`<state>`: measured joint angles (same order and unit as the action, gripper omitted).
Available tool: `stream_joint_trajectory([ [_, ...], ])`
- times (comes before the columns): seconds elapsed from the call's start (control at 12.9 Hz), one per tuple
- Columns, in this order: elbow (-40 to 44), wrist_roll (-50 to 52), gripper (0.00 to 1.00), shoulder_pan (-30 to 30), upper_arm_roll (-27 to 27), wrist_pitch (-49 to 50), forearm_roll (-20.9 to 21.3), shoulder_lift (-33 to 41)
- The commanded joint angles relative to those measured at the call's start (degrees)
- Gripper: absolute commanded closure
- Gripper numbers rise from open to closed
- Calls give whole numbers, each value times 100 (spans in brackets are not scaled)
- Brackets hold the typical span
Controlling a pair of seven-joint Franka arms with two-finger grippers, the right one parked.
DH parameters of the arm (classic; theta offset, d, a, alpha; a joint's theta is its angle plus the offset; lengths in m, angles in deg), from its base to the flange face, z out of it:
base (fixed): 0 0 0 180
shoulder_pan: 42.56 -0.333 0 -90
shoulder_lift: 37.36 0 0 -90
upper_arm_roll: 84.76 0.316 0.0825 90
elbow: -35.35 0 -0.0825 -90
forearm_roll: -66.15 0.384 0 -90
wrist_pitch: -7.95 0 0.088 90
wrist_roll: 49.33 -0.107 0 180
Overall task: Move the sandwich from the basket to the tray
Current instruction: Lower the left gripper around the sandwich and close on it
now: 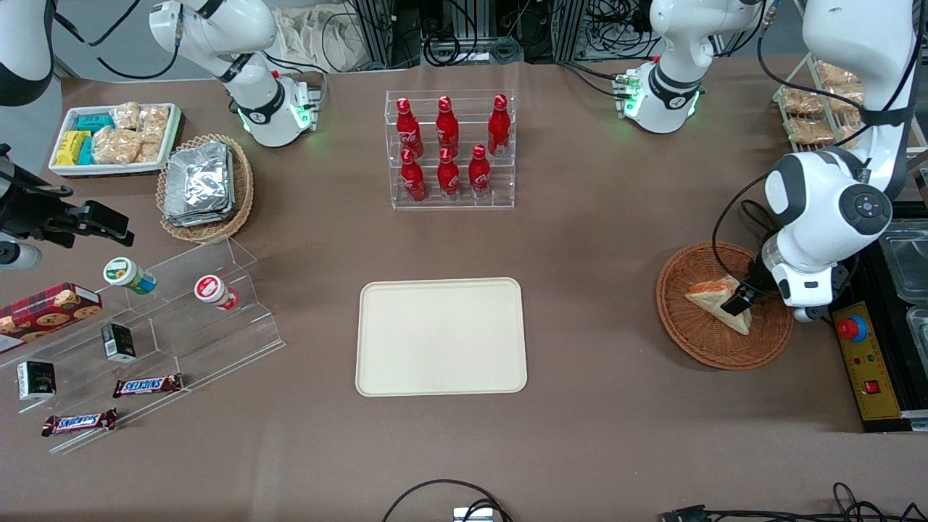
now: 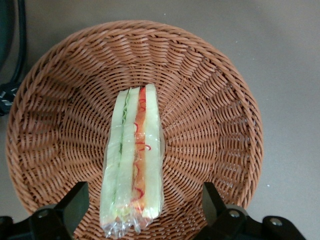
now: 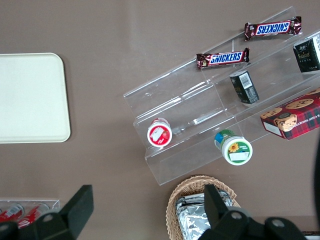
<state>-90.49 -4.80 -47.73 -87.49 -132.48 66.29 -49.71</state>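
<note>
One gripper spread above sandwich, basket

Claw hides part of sandwich; basket rim cut off in wrist view.

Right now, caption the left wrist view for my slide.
Open claw straddling the wrapped sandwich lying in the wicker basket.

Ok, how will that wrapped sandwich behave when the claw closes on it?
The sandwich will likely squash: soft white bread layers in thin clear wrap, so squeeze gently. It looks light, and the glossy film may slip. It lies in the basket on its edge, filling upward, so it could tip. The open claw straddles it, a finger on each side.
</note>
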Motion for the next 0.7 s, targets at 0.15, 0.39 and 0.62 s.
stream_joint_trajectory([
  [0.15,-195,214,0,25,0,-449,100,-153],
  [0.39,-318,293,0,33,0,-695,100,-241],
  [0.62,-468,284,0,25,0,-1046,100,-364],
])
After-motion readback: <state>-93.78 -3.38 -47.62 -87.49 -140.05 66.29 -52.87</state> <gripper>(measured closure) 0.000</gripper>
